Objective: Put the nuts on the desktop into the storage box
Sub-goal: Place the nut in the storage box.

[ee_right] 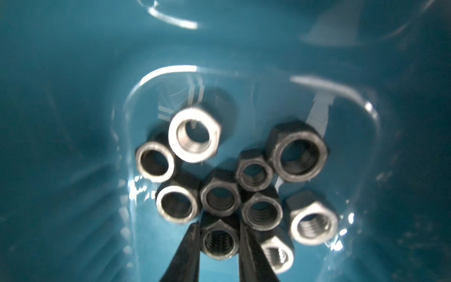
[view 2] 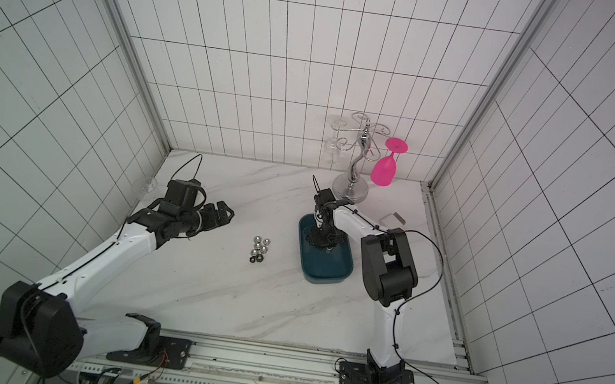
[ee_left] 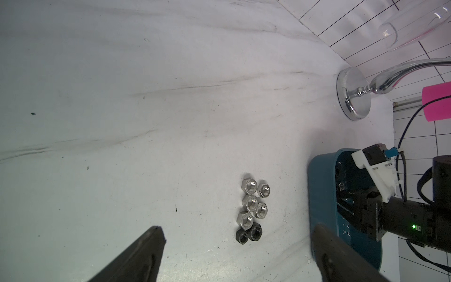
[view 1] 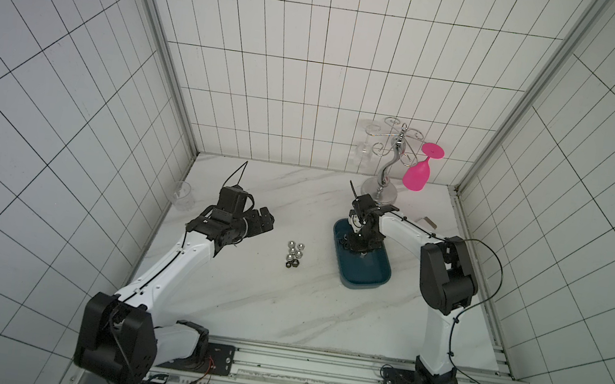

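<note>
Nuts (ee_left: 252, 210), loose: seven in a tight cluster on the desktop (view 1: 281, 311), five silver and two black, lying between the two arms and well apart from either gripper.

Storage box (view 1: 362, 284): dark teal, flat on the desktop to the right of the cluster. The right wrist view shows about ten nuts bunched on its floor, black and silver mixed, several touching.

Right gripper (view 1: 362, 251): pointed down inside the far end of the box. Its fingers (ee_right: 185, 256) stand narrow, one against each side of a black nut (ee_right: 219, 240) that sits among the others.

Left gripper (view 1: 265, 219): raised above the desktop left of the cluster, fingers spread wide, holding nothing.

Other items: chrome glass rack (view 1: 379, 191) at the back, pink glass (view 1: 417, 171) hanging upside down from it; clear cup (view 1: 182, 195) by the left wall.
</note>
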You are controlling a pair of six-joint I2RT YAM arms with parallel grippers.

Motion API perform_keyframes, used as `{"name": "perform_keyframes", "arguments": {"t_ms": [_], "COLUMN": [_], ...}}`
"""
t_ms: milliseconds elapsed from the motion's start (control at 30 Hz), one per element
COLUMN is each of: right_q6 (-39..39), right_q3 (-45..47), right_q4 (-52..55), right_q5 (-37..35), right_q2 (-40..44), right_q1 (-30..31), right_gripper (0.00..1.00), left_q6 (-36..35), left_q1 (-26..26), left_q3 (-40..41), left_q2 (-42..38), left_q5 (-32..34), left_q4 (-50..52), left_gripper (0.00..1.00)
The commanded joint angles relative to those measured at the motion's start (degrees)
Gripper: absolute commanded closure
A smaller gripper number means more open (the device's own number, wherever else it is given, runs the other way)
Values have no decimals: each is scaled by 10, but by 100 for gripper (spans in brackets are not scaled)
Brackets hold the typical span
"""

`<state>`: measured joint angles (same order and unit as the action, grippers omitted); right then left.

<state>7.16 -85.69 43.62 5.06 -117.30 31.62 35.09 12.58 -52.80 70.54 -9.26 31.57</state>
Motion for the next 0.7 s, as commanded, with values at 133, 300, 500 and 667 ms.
{"name": "perform_keyframes", "arguments": {"t_ms": [133, 300, 500, 667], "right_q6": [-4, -3, 2, -3], "right_q3": [-30, -32, -19, 6], "right_q4": [13, 14, 3, -13], "right_q5": [-23, -17, 7, 35], "right_q2": [10, 65, 137, 150], "right_q1": [2, 11, 64, 138], "right_gripper": [59, 53, 51, 49], "left_q6": [-13, -9, 0, 5], "left_q1": [-11, -12, -12, -14], "left_q3": [-5, -3, -2, 0], "left_q2": [-20, -20, -21, -25], "left_q5": [6, 3, 7, 9], "left_q4": [11, 10, 6, 7], "left_gripper": [2, 2, 2, 2]}}
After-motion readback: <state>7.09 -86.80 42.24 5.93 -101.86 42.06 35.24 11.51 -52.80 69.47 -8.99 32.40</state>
